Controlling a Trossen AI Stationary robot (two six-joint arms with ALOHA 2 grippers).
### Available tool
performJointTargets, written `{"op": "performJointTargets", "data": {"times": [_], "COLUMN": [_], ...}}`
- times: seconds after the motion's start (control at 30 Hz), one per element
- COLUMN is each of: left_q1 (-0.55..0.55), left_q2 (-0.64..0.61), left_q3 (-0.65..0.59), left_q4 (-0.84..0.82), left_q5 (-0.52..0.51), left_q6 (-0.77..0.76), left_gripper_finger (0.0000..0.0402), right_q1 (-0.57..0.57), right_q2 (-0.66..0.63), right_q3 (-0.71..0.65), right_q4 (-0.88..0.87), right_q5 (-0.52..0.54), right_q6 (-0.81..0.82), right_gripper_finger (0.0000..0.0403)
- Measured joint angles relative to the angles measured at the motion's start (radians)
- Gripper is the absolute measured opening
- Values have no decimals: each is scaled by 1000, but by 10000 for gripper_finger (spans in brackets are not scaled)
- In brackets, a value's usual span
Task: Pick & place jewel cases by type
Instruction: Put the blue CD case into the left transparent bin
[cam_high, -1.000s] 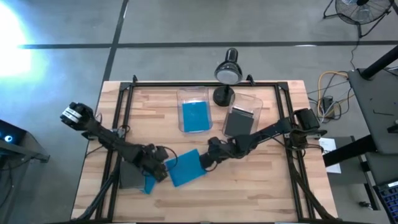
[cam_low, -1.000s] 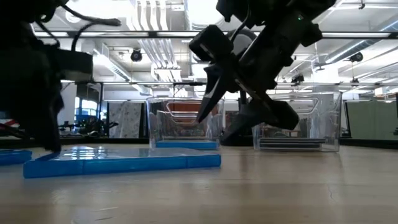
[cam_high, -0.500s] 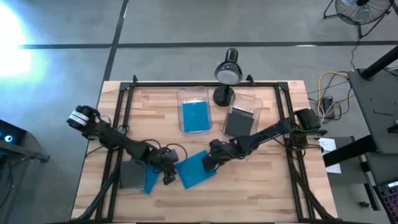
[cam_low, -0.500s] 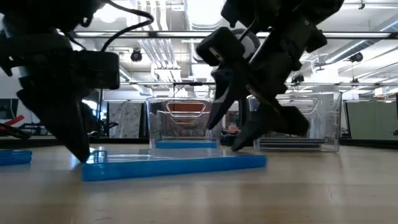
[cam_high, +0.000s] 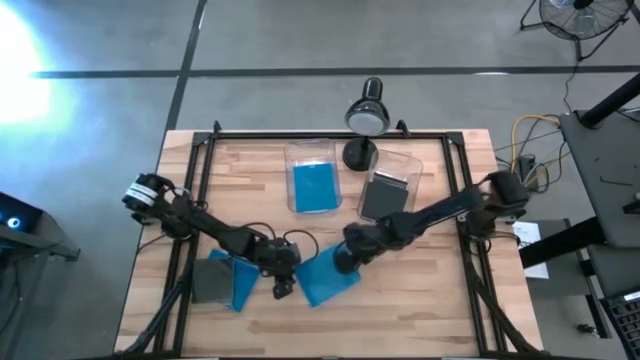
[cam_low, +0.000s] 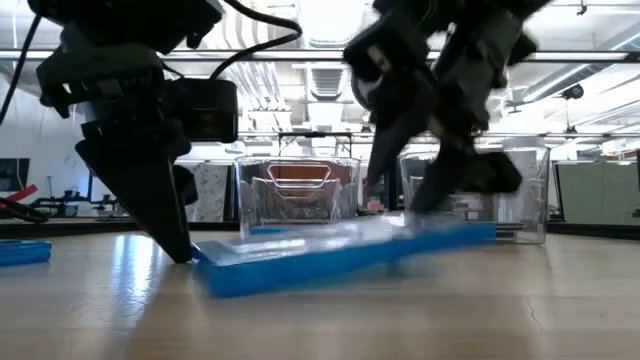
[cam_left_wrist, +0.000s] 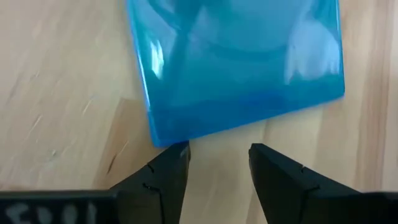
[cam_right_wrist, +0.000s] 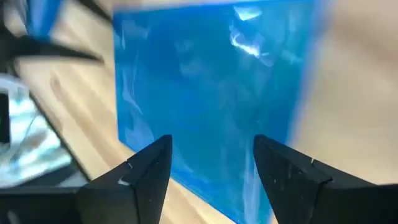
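A translucent blue jewel case (cam_high: 325, 280) lies between both grippers near the table's middle. In the low view this case (cam_low: 330, 258) is tilted, its left end on the wood and its right end raised. My left gripper (cam_high: 283, 280) stands open at its left end. My right gripper (cam_high: 348, 258) is open over its far right edge. Another blue case (cam_high: 240, 288) and a grey case (cam_high: 208, 280) lie flat farther left. One blue case rests in a clear bin (cam_high: 313, 180), dark ones in the second bin (cam_high: 390, 192). My left gripper (cam_left_wrist: 217, 149) slants down from the table's left, and one fingertip (cam_left_wrist: 177, 154) meets the blue case's left edge near a corner (cam_left_wrist: 163, 138), pushing it. That end (cam_low: 212, 278) stays on the table. My right gripper (cam_right_wrist: 211, 143) has its spread fingers at the case's raised right part (cam_low: 470, 235); motion blur hides where they touch. The blue face (cam_right_wrist: 211, 93) spans wider than the gap between them.
A black desk lamp (cam_high: 365, 115) stands at the far edge behind the two bins. A dark metal frame (cam_high: 200, 160) borders the tabletop. Bare wood lies along the near edge (cam_high: 400, 320) and to the right.
My left gripper has moved toward the table's right, sliding the blue case ahead of it toward my right gripper. The case has gone from flat to tilted: its right end has risen while its left end stayed on the wood. My right gripper has shifted slightly nearer.
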Motion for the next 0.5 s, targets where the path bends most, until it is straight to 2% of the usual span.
{"op": "performJointTargets", "data": {"times": [0.1,0.2,0.3,0.4,0.5], "left_q1": [-1,-2,-3,-2,-2], "left_q2": [-48,-105,-134,-127,-92], "left_q3": [-22,-24,-25,-27,-28], "left_q4": [-2,-2,0,2,3], "left_q5": [-3,-25,-53,-61,-64], "left_q6": [-38,-67,-86,-66,-52], "left_gripper_finger": [155,155,155,155,155], "right_q1": [4,8,6,7,8], "right_q2": [-76,-82,-42,67,145], "right_q3": [4,-3,-5,-4,37], "right_q4": [-193,-283,-209,-97,-45], "right_q5": [111,154,165,161,99], "right_q6": [-10,-14,-15,-11,19], "right_gripper_finger": [219,219,219,219,219]}}
